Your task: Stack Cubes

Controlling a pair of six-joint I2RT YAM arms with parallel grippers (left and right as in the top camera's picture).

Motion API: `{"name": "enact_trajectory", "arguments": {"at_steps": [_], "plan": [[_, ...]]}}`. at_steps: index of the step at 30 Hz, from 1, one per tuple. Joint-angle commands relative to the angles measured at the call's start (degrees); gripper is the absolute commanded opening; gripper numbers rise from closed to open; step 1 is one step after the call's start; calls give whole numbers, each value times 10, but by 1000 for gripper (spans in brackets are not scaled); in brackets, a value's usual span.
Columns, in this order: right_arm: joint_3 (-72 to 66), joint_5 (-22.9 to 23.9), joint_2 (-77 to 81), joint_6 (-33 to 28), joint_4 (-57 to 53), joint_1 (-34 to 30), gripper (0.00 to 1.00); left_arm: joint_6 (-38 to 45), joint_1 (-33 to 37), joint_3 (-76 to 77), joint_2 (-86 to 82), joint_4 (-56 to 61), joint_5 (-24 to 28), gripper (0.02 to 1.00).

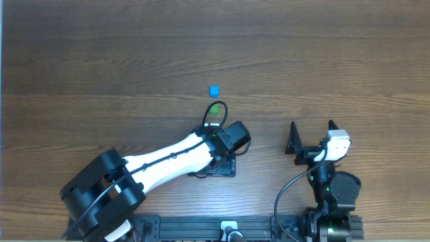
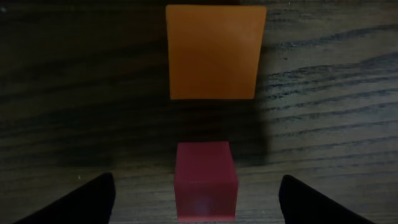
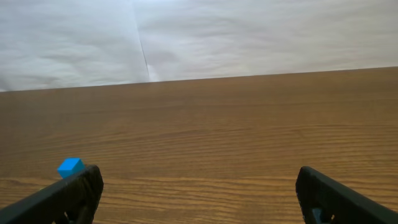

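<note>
A red cube (image 2: 205, 180) lies on the wooden table between the spread fingers of my left gripper (image 2: 198, 208), which is open and low over it. Just beyond the red cube sits a larger-looking orange cube (image 2: 214, 51). In the top view the left arm reaches to the table's middle, and a green cube (image 1: 214, 108) peeks out past its wrist. A small blue cube (image 1: 214, 91) lies a little farther up the table and also shows as the blue cube (image 3: 70, 167) from the right wrist. My right gripper (image 1: 312, 136) is open and holds nothing, near its base at the right.
The brown wooden table (image 1: 101, 60) stretches wide on all sides of the cubes. A pale wall (image 3: 249, 37) rises behind the table's far edge. A black cable (image 1: 218, 111) loops from the left wrist beside the green cube.
</note>
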Motion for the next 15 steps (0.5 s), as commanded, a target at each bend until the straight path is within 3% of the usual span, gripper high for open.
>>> {"name": "enact_trajectory", "arguments": {"at_steps": [1, 11, 15], "plan": [[-3, -4, -5, -5, -2, 3, 993, -7, -2, 10, 6, -1, -11, 755], [-3, -4, -5, -5, -2, 3, 993, -7, -2, 10, 7, -1, -11, 553], [-3, -4, -5, -5, -2, 3, 991, -7, -2, 10, 7, -1, -14, 538]]}}
